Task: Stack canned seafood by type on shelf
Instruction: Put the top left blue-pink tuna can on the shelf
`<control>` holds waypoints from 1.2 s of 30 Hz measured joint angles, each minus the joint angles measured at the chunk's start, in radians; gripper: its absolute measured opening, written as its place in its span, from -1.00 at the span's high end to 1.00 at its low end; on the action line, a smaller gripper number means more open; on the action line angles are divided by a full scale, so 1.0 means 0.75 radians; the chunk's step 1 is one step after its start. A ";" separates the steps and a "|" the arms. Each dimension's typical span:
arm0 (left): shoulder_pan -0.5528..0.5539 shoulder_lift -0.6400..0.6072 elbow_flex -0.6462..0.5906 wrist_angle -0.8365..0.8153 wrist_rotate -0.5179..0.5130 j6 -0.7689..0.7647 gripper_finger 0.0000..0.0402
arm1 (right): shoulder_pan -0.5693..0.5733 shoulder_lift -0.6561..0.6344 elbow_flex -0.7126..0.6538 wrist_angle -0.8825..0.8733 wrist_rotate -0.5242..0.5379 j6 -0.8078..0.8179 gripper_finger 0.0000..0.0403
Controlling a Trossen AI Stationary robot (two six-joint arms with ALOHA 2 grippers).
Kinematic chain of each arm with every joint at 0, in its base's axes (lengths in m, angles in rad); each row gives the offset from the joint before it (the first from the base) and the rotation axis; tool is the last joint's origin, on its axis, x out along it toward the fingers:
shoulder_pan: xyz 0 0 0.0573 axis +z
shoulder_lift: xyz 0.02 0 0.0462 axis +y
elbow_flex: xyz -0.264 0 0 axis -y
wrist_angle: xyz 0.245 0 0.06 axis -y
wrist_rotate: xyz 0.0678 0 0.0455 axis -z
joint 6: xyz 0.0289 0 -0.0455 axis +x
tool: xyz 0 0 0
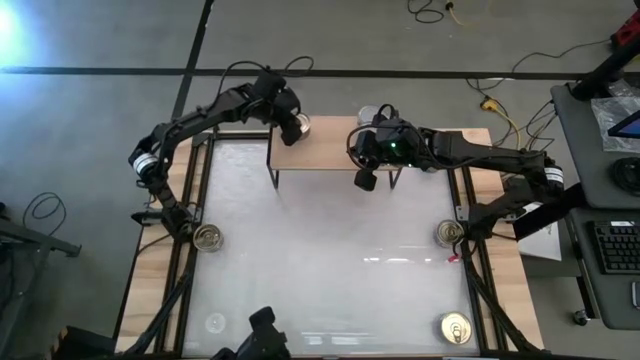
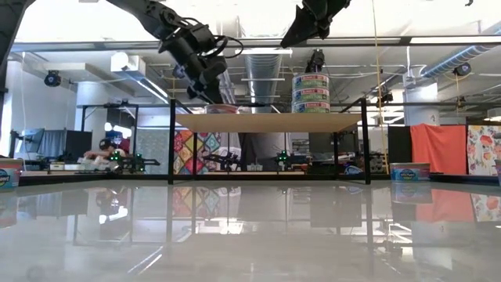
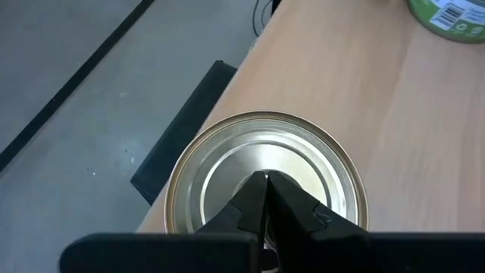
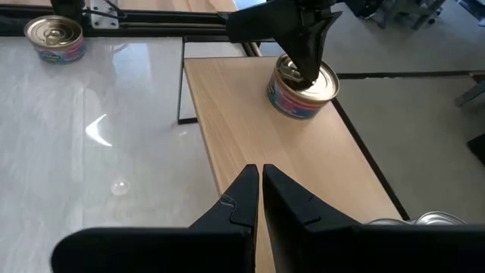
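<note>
The shelf [image 1: 330, 150] stands at the table's far side, a light wooden board [image 4: 258, 114] on black legs. One round tin with a silvery lid [image 3: 265, 174] stands upright on the board's left end [image 4: 303, 91]. My left gripper [image 1: 295, 128] is shut above it, fingers slanting down onto the lid. A stack of three green-labelled tins [image 2: 311, 94] stands toward the board's right end. My right gripper [image 4: 260, 178] is shut and hovers above the board's near edge [image 1: 365, 180], touching nothing. My left gripper rests its shut fingertips [image 4: 307, 72] on the tin's lid [image 3: 227, 167], close to the lid's middle. The fingers come from above, slanting down from the table's left. The tin stands upright with its bottom on the shelf board.
More tins stand on the white tabletop: one at the left edge [image 1: 208, 238], one at the right edge [image 1: 449, 234], one at the near right corner [image 1: 456, 328]. The glossy tabletop in front of the shelf is free room [image 1: 330, 260].
</note>
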 joint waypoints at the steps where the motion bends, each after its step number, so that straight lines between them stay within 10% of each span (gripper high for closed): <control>1: -0.005 0.000 -0.001 0.003 0.000 0.001 1.00 | 0.000 0.000 0.000 0.000 0.000 0.002 0.94; 36: -0.037 -0.061 -0.035 -0.037 -0.067 0.003 1.00 | 0.009 0.000 0.000 -0.011 -0.002 0.036 0.94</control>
